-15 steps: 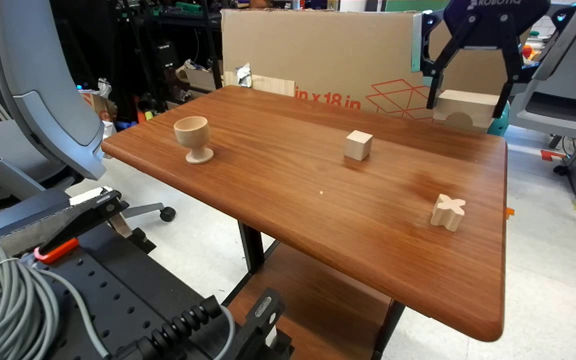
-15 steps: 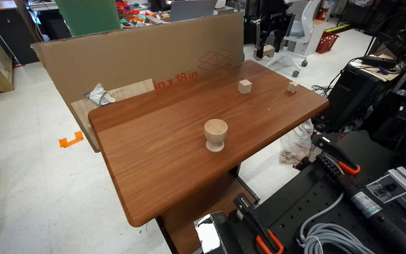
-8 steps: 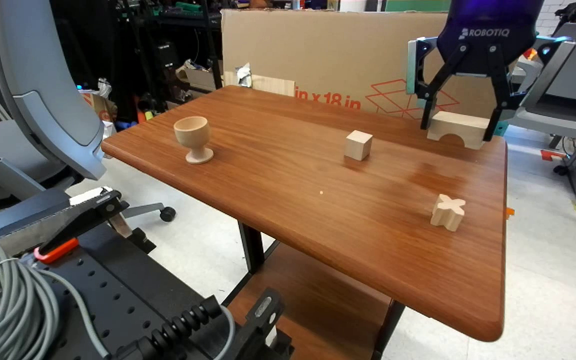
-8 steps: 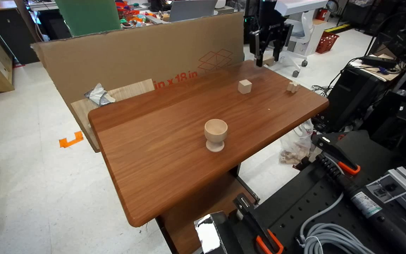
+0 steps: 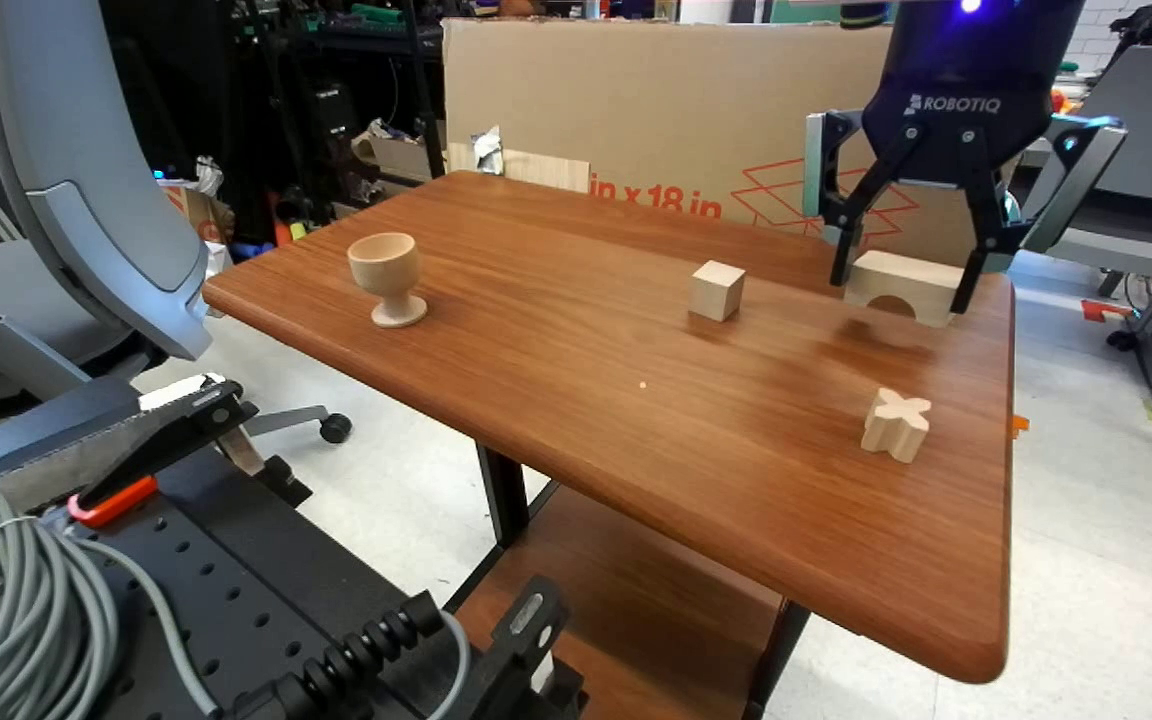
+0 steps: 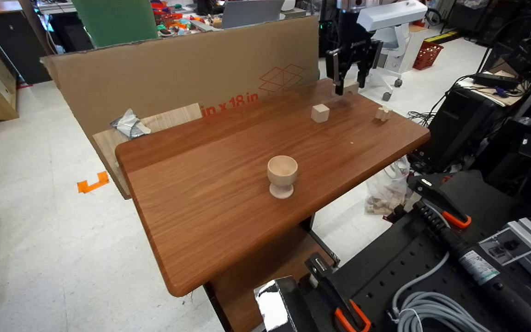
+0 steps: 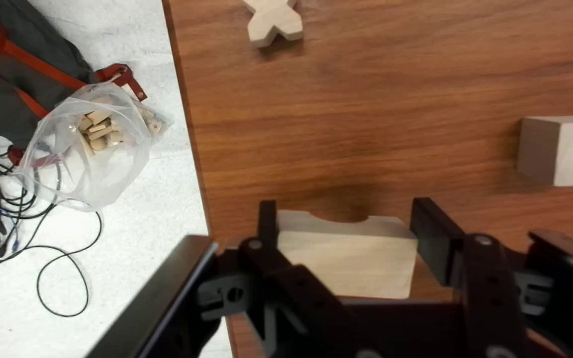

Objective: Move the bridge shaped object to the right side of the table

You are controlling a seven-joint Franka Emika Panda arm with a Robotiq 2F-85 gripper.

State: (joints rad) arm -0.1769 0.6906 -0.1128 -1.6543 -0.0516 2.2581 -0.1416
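The bridge shaped object (image 5: 904, 276), a pale wooden block with an arched notch underneath, is held between the fingers of my gripper (image 5: 900, 294). It hangs a little above the table (image 5: 536, 320), near the far corner at the right in this exterior view, with a shadow below it. An exterior view shows the block (image 6: 351, 86) partly hidden behind a finger. In the wrist view the block (image 7: 351, 258) sits between the two fingers (image 7: 344, 214), its notch facing the table. The left finger lies along its end; the right finger meets its edge at an angle.
A small wooden cube (image 5: 716, 291) and a cross-shaped piece (image 5: 896, 425) stand on the table near the held block. A wooden cup (image 5: 386, 280) stands farther away. A cardboard sheet (image 5: 656, 110) rises along the far table edge. The table's end edge (image 7: 199, 174) runs close to the gripper.
The gripper has come down toward the table with the block between its fingers, shifting slightly left in an exterior view. The cube, cross-shaped piece and cup have stayed in place.
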